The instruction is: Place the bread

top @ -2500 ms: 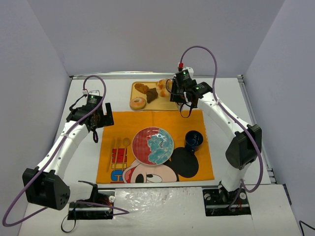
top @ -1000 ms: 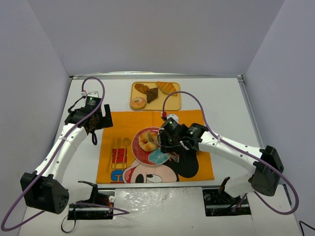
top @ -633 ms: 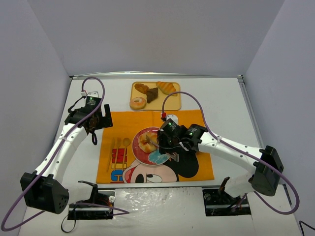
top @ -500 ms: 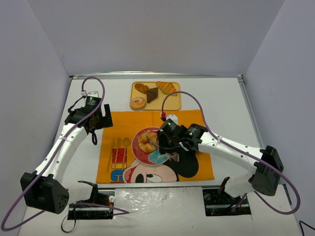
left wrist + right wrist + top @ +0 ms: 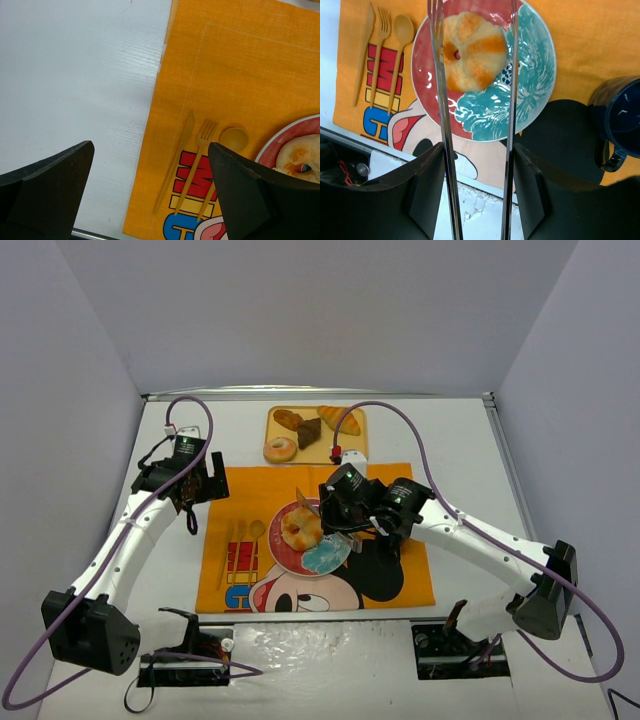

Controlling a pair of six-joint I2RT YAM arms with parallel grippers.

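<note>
Across the overhead frame, largest item first:

1. White table [image 5: 470, 440]: bears everything listed
2. Orange cartoon placemat [image 5: 250, 490]: centre of frame
3. Wooden board [image 5: 350, 448]: upper centre, above the placemat, with the remaining pastries on it
4. Red and teal plate [image 5: 540, 60]: middle of the placemat
5. Right gripper [image 5: 310, 518]: above the plate; in the wrist view its long thin jaws stand apart, one either side of the bun and clamped on nothing
6. Left gripper [image 5: 150, 195]: left edge of the placemat, jaws wide apart and empty
7. Dark blue mug [image 5: 620, 125]: right of the plate
8. Bread [image 5: 474, 50]: lying on the plate's upper left, red portion
9. Yellow knife, fork and spoon [image 5: 200, 165]: left of the plate

Step in hand, as judged: release, with the bun set down and let go. Next move calls for a straight lift of the right arm, jaws kept apart so neither one drags the bun off the plate
</note>
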